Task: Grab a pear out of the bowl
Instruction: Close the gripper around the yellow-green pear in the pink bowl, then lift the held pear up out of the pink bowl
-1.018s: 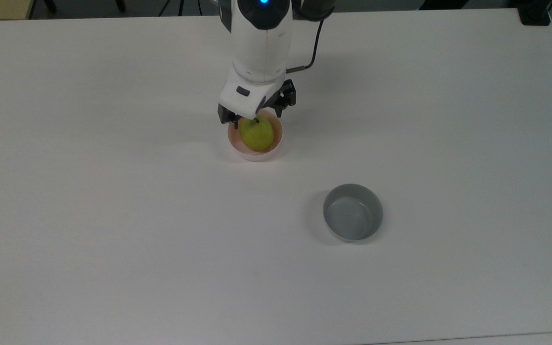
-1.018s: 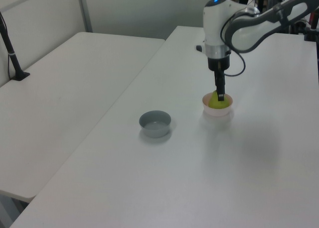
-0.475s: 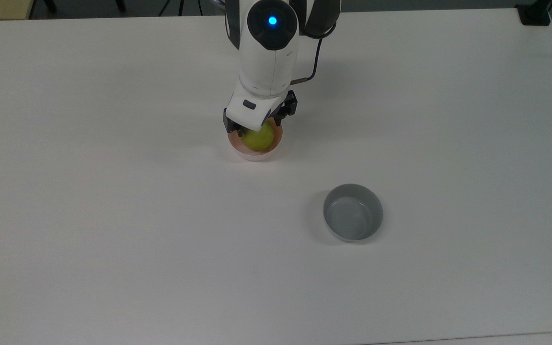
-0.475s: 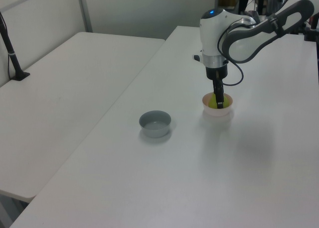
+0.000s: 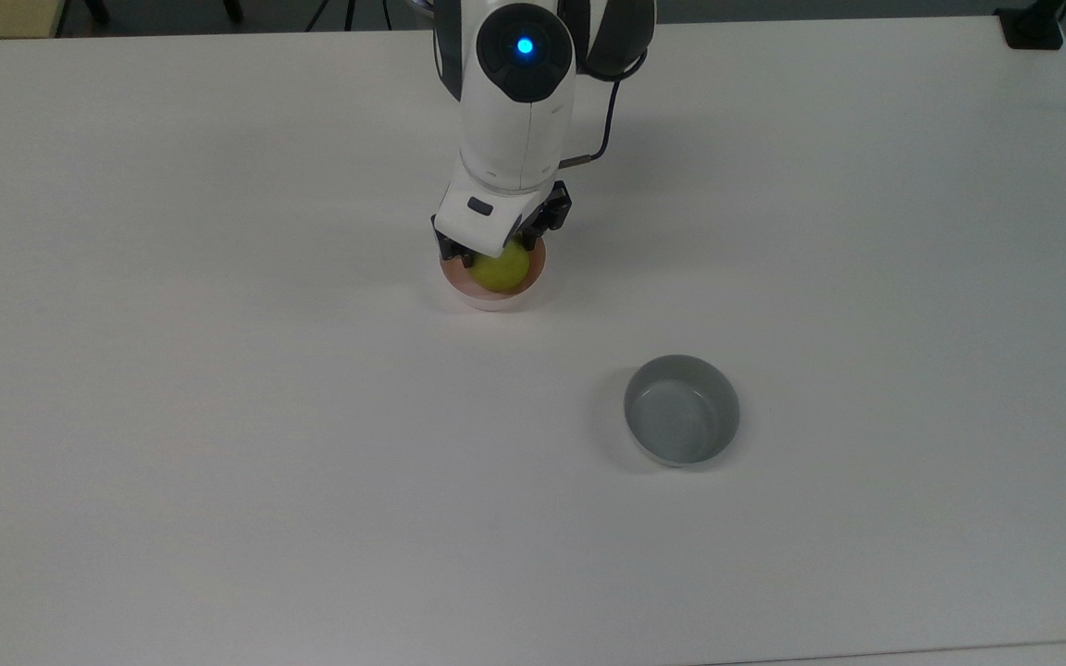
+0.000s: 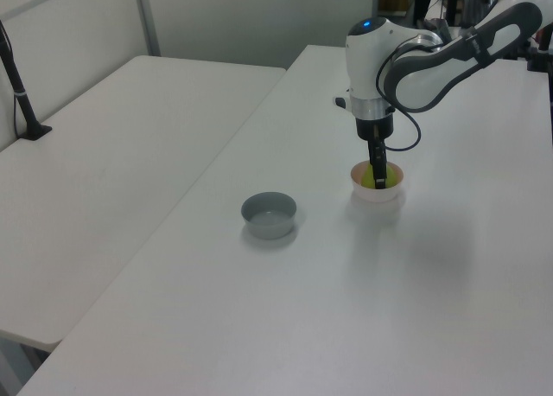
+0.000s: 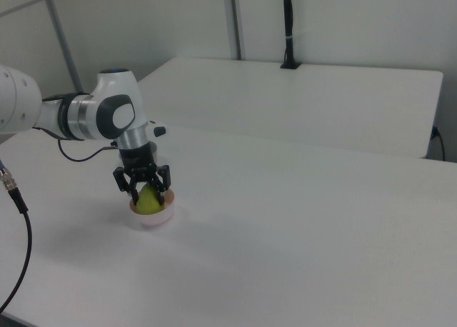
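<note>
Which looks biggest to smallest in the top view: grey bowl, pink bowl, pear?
1. grey bowl
2. pink bowl, a little smaller, partly under the gripper
3. pear, smallest, partly hidden

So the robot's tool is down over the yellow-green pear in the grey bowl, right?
Not quite. The tool is down over the pear, but the pear sits in the pale pink bowl. The grey bowl stands apart with nothing in it, as the top view shows.
</note>
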Controlling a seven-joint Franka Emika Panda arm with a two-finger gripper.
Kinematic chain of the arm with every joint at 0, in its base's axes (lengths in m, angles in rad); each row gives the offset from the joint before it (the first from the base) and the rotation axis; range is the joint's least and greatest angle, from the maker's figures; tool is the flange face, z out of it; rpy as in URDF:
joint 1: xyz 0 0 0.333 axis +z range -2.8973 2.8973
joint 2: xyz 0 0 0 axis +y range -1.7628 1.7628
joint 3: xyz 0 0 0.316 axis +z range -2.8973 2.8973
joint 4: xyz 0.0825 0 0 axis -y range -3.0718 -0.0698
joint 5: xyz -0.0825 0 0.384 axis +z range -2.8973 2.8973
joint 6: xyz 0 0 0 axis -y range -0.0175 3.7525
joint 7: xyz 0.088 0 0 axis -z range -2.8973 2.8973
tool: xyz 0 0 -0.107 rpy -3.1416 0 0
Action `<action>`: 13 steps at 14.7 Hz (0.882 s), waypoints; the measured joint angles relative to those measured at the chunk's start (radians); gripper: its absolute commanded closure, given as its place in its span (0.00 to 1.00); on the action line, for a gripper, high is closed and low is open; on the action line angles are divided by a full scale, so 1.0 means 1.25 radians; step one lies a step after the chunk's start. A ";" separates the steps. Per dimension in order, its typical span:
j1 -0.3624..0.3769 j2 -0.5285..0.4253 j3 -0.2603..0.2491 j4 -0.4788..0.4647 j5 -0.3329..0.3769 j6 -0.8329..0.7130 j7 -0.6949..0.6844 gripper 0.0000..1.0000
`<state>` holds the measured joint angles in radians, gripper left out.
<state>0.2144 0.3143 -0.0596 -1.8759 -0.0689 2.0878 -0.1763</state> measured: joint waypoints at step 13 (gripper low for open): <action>0.000 -0.045 0.000 0.040 0.000 -0.062 0.023 0.47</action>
<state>0.2144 0.2578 -0.0598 -1.8258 -0.0689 2.0109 -0.1481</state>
